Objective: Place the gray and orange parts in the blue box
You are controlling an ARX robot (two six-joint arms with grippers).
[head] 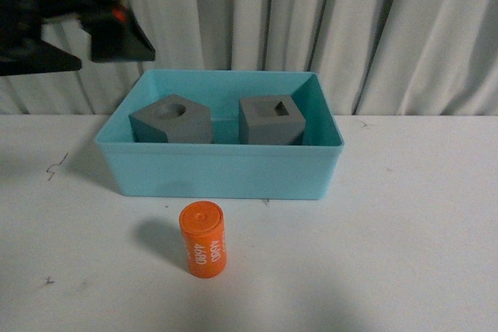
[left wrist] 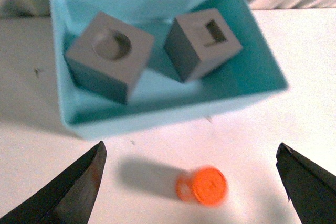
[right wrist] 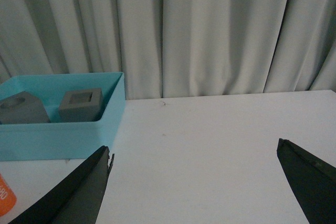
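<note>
Wide open at the L gripper (left wrist: 190,148): fingers (left wrist: 73,192) spread far apart, nothing held, nothing touched. Raised well above the table (head: 405,223), up & to the left of the blue box (head: 218,172) in front view. Below & ahead of that gripper, within the gap betw. its two fingers: orange cylinder (left wrist: 202,184), upright on the table, blurred in L wrist view, white digits on its side visible in front view but not legible. Clear of both fingers. Just past the cylinder, further out from the gripper: the blue box, near the cylinder but not touching. Inside the box, side by side w/ a gap betw. them: gray cube w/ round recess (left wrist: 110,56) & gray cube w/ square recess (left wrist: 202,43), recesses facing up, both turned a bit askew to the box walls. Same for the R gripper (right wrist: 193,147): wide open, empty, low over bare table. Box ahead of it & off to the L-arm side, beyond one finger; sliver of the orange cylinder at the frame edge next to that same finger. Pale curtain (head: 389,29) behind the table.
</note>
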